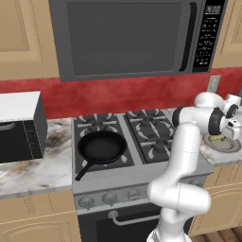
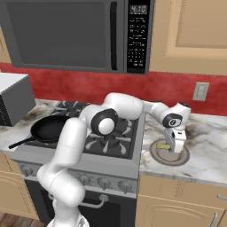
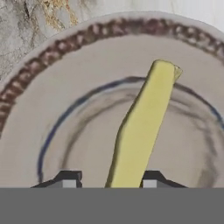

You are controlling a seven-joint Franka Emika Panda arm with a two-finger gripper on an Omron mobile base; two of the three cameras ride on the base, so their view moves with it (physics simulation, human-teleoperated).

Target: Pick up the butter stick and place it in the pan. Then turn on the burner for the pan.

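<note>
The gripper (image 2: pixel 176 150) hangs low over a grey plate (image 2: pixel 156 158) on the marble counter (image 2: pixel 208 146) to the right of the stove (image 2: pixel 116 156). In the hand view its two dark fingertips (image 3: pixel 68 178) stand apart, one on each side of the butter stick (image 3: pixel 142 129), which runs away from the gripper across the middle of the plate (image 3: pixel 52 109). The jaws are open around the near end of the stick; whether the pads touch it cannot be told, and the stick lies flat on the plate. From the right base view a sliver of yellow (image 2: pixel 164 146) shows just beside the gripper's fingers, on the plate.

The pan (image 1: pixel 101 146) sits well away from the gripper, across the stove on the front left burner (image 1: pixel 100 158), its long handle pointing toward the front edge. The pan holds nothing. In the left base view the gripper (image 1: pixel 232 136) is at the far right, over the plate (image 1: pixel 222 144). A row of knobs (image 1: pixel 109 198) lines the stove front
</note>
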